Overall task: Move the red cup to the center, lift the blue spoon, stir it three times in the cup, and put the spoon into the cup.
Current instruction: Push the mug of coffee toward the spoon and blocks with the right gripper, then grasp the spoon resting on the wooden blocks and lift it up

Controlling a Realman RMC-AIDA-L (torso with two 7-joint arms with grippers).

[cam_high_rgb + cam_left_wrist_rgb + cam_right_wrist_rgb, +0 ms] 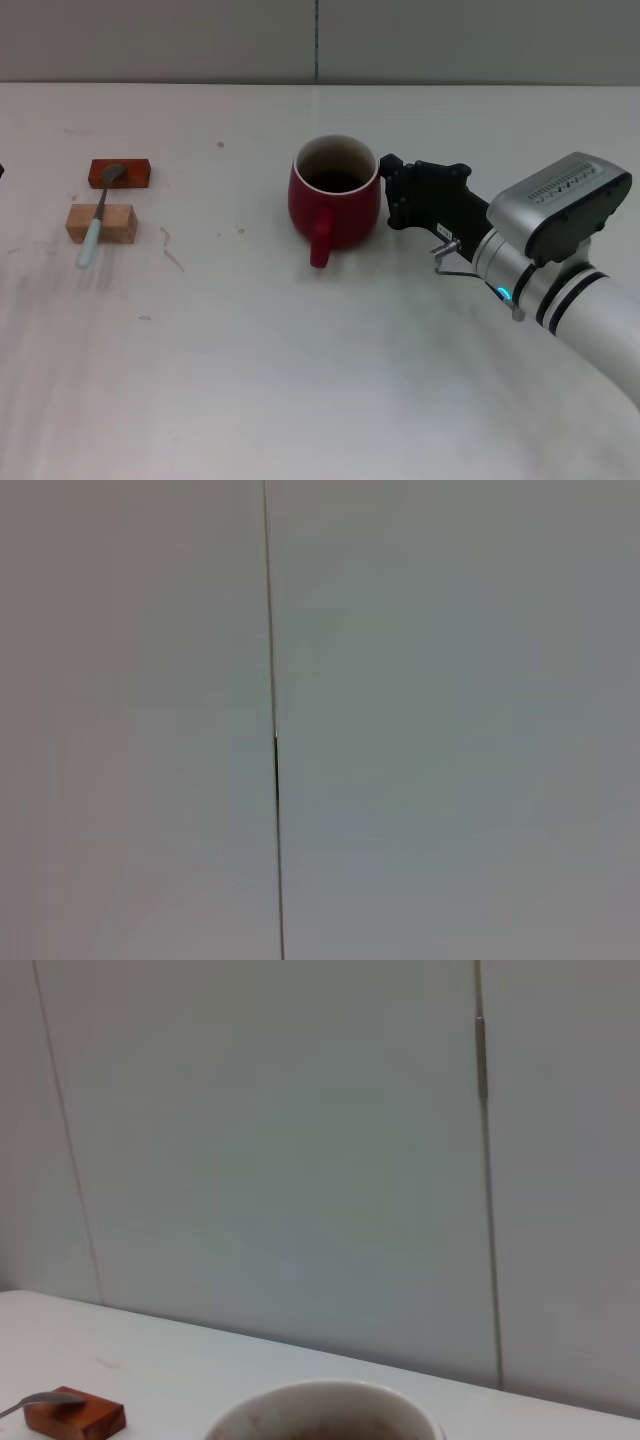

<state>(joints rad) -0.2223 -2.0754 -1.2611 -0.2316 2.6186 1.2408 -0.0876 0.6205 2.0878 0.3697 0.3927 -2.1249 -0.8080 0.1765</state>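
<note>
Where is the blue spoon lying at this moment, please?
In the head view, the blue spoon lies far left on the table, bridging the orange-red block and wooden block.

The red cup [335, 195] is dark red with a thin white rim and a dark inside. The blue spoon [99, 218] has a pale light-blue handle and a grey metal bowl. One block [120, 173] is orange-red, the other block [101, 223] pale wood. The counter [250, 380] is off-white with faint pinkish marks. The right hand [395, 200] is black, on a silver arm [560, 260] with black bands. The wall [450, 720] is plain grey.
</note>
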